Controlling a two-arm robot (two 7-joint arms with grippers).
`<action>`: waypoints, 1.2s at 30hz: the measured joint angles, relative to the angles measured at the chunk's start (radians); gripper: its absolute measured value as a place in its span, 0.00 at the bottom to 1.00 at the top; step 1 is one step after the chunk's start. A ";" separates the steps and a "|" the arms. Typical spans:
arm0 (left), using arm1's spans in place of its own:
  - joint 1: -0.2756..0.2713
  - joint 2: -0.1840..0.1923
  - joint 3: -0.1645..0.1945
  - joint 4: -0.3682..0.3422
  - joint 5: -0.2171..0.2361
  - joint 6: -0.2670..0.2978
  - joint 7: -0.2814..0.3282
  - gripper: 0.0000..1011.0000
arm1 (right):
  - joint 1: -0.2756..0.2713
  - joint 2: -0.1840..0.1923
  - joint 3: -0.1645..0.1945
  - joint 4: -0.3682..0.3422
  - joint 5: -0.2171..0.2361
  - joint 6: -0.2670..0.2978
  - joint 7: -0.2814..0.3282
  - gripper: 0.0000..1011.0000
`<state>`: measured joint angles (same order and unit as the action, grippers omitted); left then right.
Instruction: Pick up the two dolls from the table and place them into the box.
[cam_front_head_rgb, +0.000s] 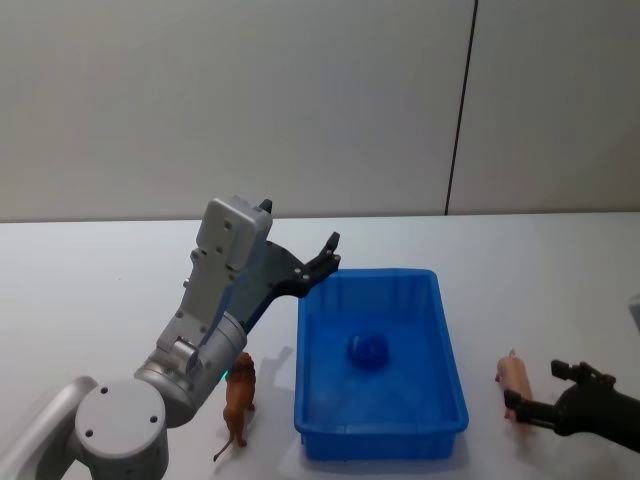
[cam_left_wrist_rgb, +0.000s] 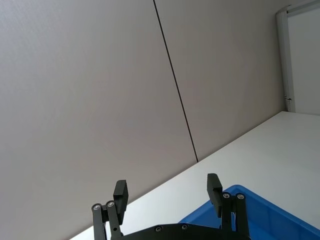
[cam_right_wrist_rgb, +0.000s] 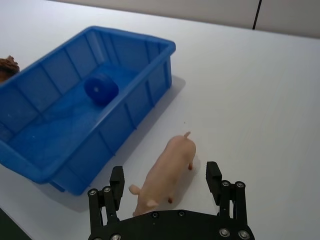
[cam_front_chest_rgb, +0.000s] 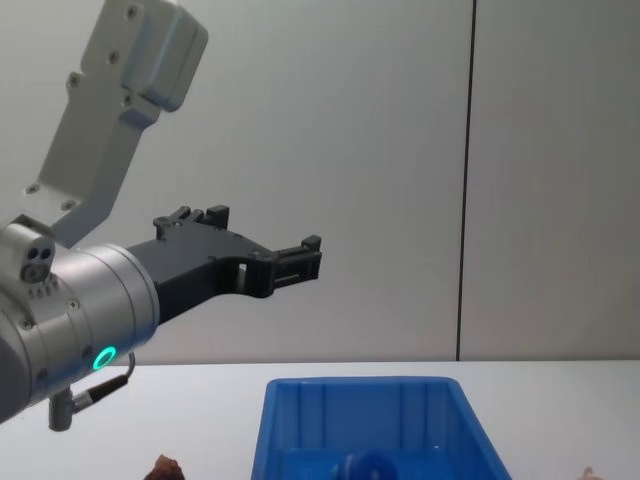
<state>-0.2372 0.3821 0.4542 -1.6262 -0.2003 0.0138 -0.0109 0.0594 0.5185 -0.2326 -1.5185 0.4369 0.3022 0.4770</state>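
The blue box (cam_front_head_rgb: 449, 345) stands on the white table (cam_front_head_rgb: 100, 290). A blue rounded doll (cam_front_head_rgb: 367, 350) lies inside it, also seen from the right wrist (cam_right_wrist_rgb: 101, 89). A reddish-brown doll (cam_front_head_rgb: 238, 392) stands on the table just left of the box. Right of the box lies a pink pig figure (cam_front_head_rgb: 513, 378). My right gripper (cam_right_wrist_rgb: 165, 177) is open and straddles the pig (cam_right_wrist_rgb: 167, 167) without touching it. My left gripper (cam_front_head_rgb: 325, 255) hangs open and empty in the air above the box's far left corner.
The left arm's grey forearm (cam_front_head_rgb: 215, 310) slants up over the table left of the box, above the reddish-brown doll. Bare table stretches behind the box and at the far left. A grey wall (cam_front_head_rgb: 300, 100) closes the back.
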 joint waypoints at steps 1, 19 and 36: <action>0.000 0.000 0.000 0.000 0.000 0.000 0.000 0.99 | 0.001 0.000 -0.001 0.003 0.000 0.004 0.000 0.99; 0.000 0.000 0.000 0.000 0.000 0.000 0.000 0.99 | 0.022 -0.022 -0.029 0.048 -0.019 0.061 0.026 0.99; 0.000 0.000 0.000 0.000 0.000 0.000 0.000 0.99 | 0.047 -0.048 -0.042 0.076 -0.030 0.062 -0.035 0.57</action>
<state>-0.2372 0.3821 0.4542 -1.6262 -0.2003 0.0138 -0.0109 0.1063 0.4710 -0.2741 -1.4423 0.4070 0.3639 0.4417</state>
